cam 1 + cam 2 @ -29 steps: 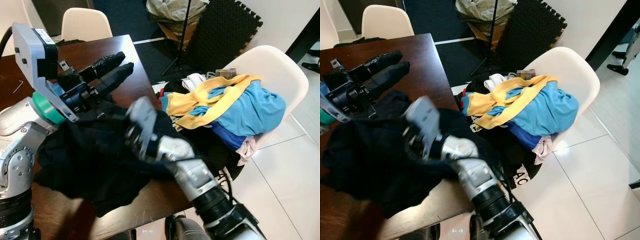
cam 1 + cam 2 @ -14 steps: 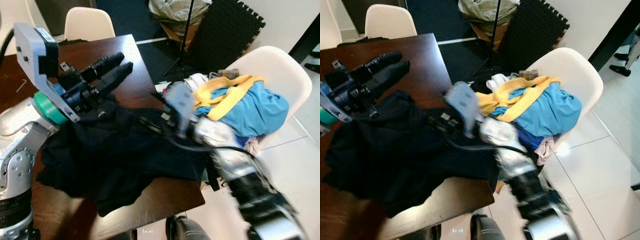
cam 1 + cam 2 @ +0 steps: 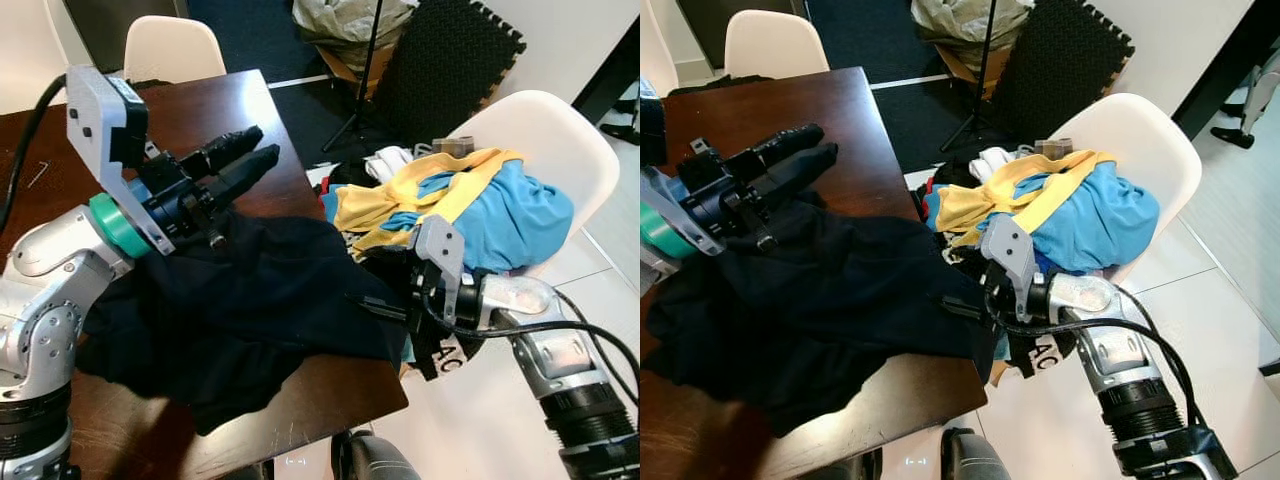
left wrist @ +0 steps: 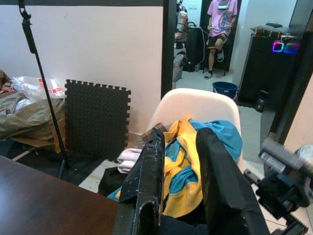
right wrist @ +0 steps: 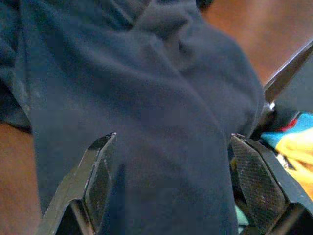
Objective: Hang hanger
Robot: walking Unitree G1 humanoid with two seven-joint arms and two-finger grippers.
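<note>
Dark brown wood makes up the counter (image 3: 215,100), which runs from the far left to the near middle of the scene. A black garment (image 3: 240,310) lies crumpled over its near half, one edge drooping off the right side of the counter. To the right stands a white chair (image 3: 545,135) heaped with clothes, a blue and yellow garment (image 3: 470,205) on top. A second white chair (image 3: 170,45) stands at the far end of the counter, and a black foam mat (image 3: 440,60) leans against the far wall.

At the left, the left gripper (image 3: 240,160) hovers just above the far edge of the black garment; its two black fingers lie close together with a narrow gap and nothing between them. The right gripper (image 3: 385,305) sits at the right edge of the counter, between the black garment and the chair. In the right wrist view its fingers (image 5: 100,171) are spread wide, with the dark cloth filling the space between them; they do not pinch it. The thin dark shape at the right gripper's tip against the cloth is one of its own fingers.
</note>
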